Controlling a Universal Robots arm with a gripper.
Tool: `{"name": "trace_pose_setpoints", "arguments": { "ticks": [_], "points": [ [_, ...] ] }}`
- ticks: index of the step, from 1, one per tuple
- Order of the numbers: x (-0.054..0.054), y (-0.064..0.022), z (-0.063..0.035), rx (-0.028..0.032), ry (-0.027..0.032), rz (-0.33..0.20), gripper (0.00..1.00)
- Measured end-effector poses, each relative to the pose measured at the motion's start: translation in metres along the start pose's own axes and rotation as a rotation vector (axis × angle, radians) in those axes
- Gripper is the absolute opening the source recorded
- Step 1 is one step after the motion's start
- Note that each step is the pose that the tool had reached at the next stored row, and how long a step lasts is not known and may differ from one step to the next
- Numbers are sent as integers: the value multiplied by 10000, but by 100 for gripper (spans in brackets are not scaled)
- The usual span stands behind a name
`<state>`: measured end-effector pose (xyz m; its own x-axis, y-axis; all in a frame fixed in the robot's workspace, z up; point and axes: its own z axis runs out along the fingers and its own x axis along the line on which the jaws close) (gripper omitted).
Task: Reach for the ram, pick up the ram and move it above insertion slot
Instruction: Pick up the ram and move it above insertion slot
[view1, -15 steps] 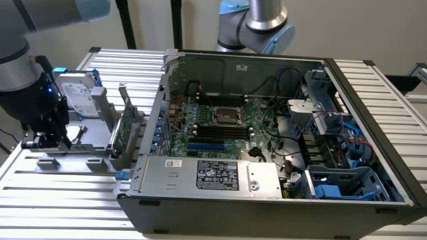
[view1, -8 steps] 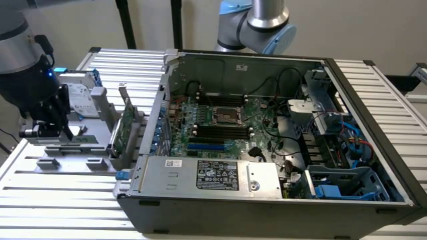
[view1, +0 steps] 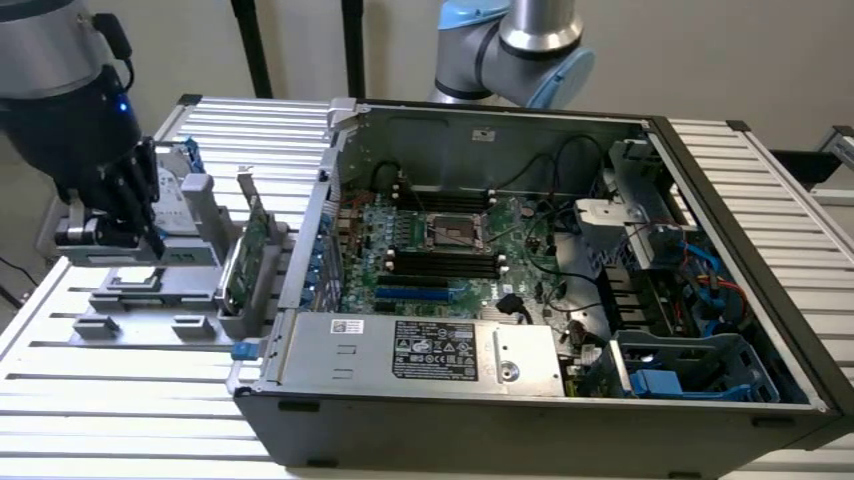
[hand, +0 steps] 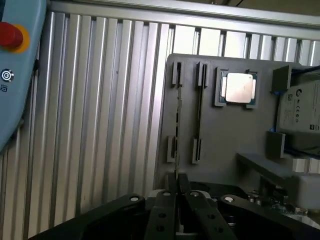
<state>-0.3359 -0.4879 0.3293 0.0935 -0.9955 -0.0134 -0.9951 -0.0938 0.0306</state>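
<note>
The black two-jawed gripper (hand: 179, 193) is over the flat grey fixture plate (hand: 227, 140). Its jaws stand one on each side of the ram (hand: 178, 116), a thin green circuit-board stick seen edge-on. They are clamped on it. The ram hangs above one of two parallel slotted holders on the plate. The other holder (hand: 200, 112) lies just beside it, and what it carries cannot be made out.

The plate also holds one square silver processor chip (hand: 239, 89) in a pocket and one silver hard drive with a printed label (hand: 301, 106) near it.

In the exterior view the gripper (view1: 134, 232) hangs at about nine o'clock from the one open grey computer case (view1: 747, 260), well apart from it. One tall green expansion card (view1: 248, 262) stands upright between gripper and case. Inside the case, the long black insertion slots (view1: 447, 263) lie on the green motherboard (view1: 521, 225). Everything rests on the ribbed aluminium table (view1: 134, 372).
</note>
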Motion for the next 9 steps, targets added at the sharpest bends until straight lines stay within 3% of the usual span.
{"name": "trace_pose_setpoints", "arguments": {
  "ticks": [9],
  "points": [
    [33, -387, -419, -26, -78, -24, 13]
  ]
}}
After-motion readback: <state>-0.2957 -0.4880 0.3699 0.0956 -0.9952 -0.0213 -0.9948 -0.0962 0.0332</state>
